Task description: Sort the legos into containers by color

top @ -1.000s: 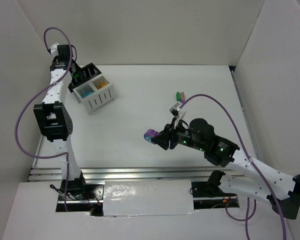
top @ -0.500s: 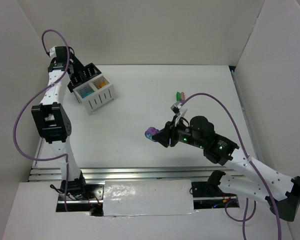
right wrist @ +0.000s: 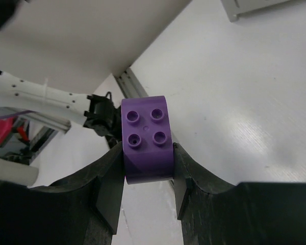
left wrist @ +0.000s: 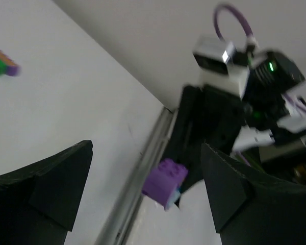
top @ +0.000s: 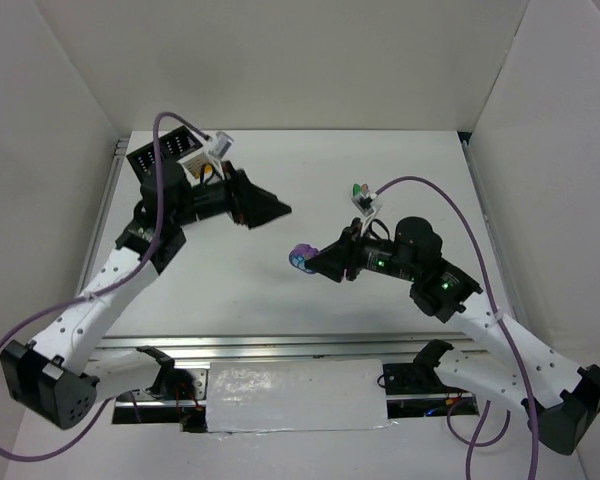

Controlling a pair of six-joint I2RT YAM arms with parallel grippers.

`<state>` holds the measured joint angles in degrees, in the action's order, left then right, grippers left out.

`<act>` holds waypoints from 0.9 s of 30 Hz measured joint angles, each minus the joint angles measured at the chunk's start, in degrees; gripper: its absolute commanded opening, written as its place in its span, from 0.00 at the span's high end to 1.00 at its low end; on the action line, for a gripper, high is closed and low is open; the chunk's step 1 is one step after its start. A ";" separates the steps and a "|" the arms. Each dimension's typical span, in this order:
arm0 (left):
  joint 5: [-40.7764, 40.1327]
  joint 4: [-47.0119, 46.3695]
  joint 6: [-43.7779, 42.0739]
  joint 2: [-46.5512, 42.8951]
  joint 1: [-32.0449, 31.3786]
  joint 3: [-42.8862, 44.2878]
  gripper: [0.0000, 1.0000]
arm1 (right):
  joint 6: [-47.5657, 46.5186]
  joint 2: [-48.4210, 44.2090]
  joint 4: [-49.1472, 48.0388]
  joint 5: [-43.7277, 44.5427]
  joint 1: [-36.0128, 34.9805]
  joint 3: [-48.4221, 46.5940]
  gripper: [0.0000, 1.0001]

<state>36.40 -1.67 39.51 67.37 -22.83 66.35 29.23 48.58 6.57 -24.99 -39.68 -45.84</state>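
My right gripper (top: pixel 310 262) is shut on a purple lego (top: pixel 302 256) and holds it above the table's middle. The wrist view shows this purple lego (right wrist: pixel 145 138) studs up, pinched between both fingers of the right gripper (right wrist: pixel 147 155). My left gripper (top: pixel 270 208) stands open just up and left of it, holding nothing. Between its wide fingers (left wrist: pixel 51 189) the left wrist view shows the purple lego (left wrist: pixel 164 182). A green and pink lego pair (top: pixel 360 190) lies further back. The containers (top: pixel 163 152) sit back left, partly hidden by the left arm.
White walls close in the table on the left, back and right. A metal rail (top: pixel 280 345) runs along the near edge. The green lego pair (left wrist: pixel 2 64) lies blurred at the left wrist view's top left. A white container corner (right wrist: pixel 250 7) shows at the right wrist view's top right.
The left arm has swung from the containers at the back left to the table's middle, and its gripper has opened. The right gripper still holds the purple lego, barely moved.
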 measured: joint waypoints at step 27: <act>8.87 -9.79 4.28 -7.98 -18.47 -11.34 1.00 | 5.75 -6.45 -7.06 -11.85 0.33 0.04 0.00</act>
<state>45.28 -11.46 43.79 59.40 -41.30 55.00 34.98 42.13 -0.49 -36.84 -39.35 -45.80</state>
